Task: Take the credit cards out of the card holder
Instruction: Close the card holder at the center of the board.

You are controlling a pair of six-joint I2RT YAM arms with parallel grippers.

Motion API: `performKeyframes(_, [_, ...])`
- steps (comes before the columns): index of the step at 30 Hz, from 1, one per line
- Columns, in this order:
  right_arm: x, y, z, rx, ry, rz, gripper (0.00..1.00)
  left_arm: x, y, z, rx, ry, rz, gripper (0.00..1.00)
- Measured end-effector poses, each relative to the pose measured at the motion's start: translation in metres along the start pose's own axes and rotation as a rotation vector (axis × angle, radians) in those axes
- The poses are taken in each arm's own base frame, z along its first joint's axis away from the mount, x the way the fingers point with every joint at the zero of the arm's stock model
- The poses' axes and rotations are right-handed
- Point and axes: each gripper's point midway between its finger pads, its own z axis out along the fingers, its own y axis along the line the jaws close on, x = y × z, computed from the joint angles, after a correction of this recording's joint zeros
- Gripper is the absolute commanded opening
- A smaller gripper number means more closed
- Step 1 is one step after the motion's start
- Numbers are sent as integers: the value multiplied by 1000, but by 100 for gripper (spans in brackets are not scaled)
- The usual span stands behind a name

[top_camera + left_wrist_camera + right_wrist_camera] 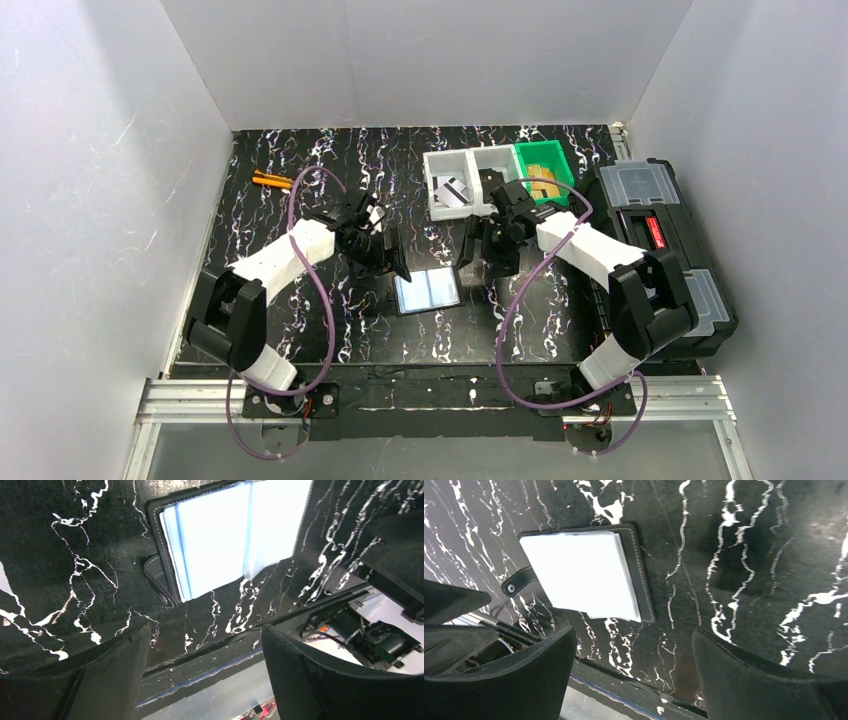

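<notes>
Card holder (428, 291) lies open and flat on the tabletop (300, 215), near the middle and somewhat toward the near edge, with glossy pale blue-white sleeves facing up. In the right wrist view its strap tab (517, 585) with a snap sticks out from one side. Left gripper (384, 262) hangs just left of and behind the holder, jaws spread wide with nothing between them. The left wrist view shows bare marbled top under the gap and the holder just beyond the fingertips, not touched. Right gripper (487, 258) sits just right of and behind the holder, also spread wide and empty, apart from the holder. Black toolbox (655, 250) with clear lids stands at the right edge. Along the far edge, right of centre, is a row of bins. The left grey bin (434, 172) holds the credit cards (455, 192), silvery with a dark stripe - exact count unclear. The green bin (523, 160) holds tan blocks (543, 177). Small orange item (270, 181) sits near the far-left corner - too small to identify.
</notes>
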Motion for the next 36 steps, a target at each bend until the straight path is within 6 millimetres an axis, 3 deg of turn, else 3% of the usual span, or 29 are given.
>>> performKeyframes(7, [9,19,8,-32,6,-33,86,2,11,21,-84,14,18,75])
performKeyframes(18, [17,17,32,-36,51,-26,87,7,34,58,-217,64,33,62])
performKeyframes(26, [27,18,52,-88,103,26,88,7,40,61,-338,78,78,50])
performKeyframes(36, [33,37,58,-232,140,102,89,8,40,65,-389,117,96,44])
